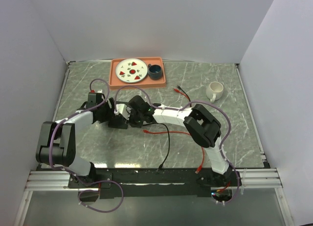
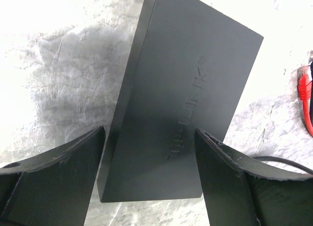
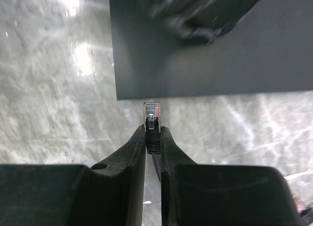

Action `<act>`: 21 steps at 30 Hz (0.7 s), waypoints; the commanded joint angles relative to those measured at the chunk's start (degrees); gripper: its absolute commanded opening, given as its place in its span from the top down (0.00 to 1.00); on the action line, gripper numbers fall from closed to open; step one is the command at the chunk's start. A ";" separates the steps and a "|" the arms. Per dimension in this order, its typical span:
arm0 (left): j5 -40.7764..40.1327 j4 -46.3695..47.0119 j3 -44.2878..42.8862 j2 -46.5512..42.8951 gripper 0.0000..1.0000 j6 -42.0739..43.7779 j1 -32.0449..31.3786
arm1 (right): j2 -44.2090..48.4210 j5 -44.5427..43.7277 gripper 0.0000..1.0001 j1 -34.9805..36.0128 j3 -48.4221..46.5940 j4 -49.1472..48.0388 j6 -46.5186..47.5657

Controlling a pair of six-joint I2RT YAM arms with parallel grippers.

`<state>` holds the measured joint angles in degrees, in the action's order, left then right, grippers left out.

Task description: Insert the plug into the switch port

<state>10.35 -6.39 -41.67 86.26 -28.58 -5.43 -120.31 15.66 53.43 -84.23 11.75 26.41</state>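
The switch (image 2: 186, 99) is a flat matte-black box with raised lettering, lying on the marble table. My left gripper (image 2: 149, 133) is open, its fingers (image 2: 73, 172) straddling the switch's near end with a thin gap on the left side. My right gripper (image 3: 153, 130) is shut on the plug (image 3: 152, 113), a clear connector with a black boot. The plug points at the switch's side edge (image 3: 146, 64) and stops just short of it. In the top view both grippers, left (image 1: 119, 119) and right (image 1: 134, 113), meet at the table's centre-left and hide the switch.
An orange tray (image 1: 138, 84) with a plate and a blue cup (image 1: 155, 71) stands at the back. A white mug (image 1: 214, 90) is at the back right. Red cables (image 1: 166, 133) and the black cable (image 1: 166, 147) lie across the middle. A red cable end (image 2: 305, 89) lies right of the switch.
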 commanded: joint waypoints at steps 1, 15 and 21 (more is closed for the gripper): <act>0.46 0.42 -1.57 1.72 0.20 0.28 0.07 | 1.05 -1.16 1.00 -0.17 0.56 0.64 -0.31; 2.74 0.15 -2.28 2.69 0.21 0.72 0.07 | -2.99 -1.33 1.00 -0.34 -3.22 3.09 -0.84; 3.80 0.24 -2.54 2.69 0.21 0.89 0.07 | -4.49 -1.95 1.00 -0.34 -5.86 4.16 -1.01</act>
<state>11.70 -6.28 -43.13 87.92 -28.10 -5.41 -122.96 14.72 53.21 -87.81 15.44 25.96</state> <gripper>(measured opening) 0.788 0.167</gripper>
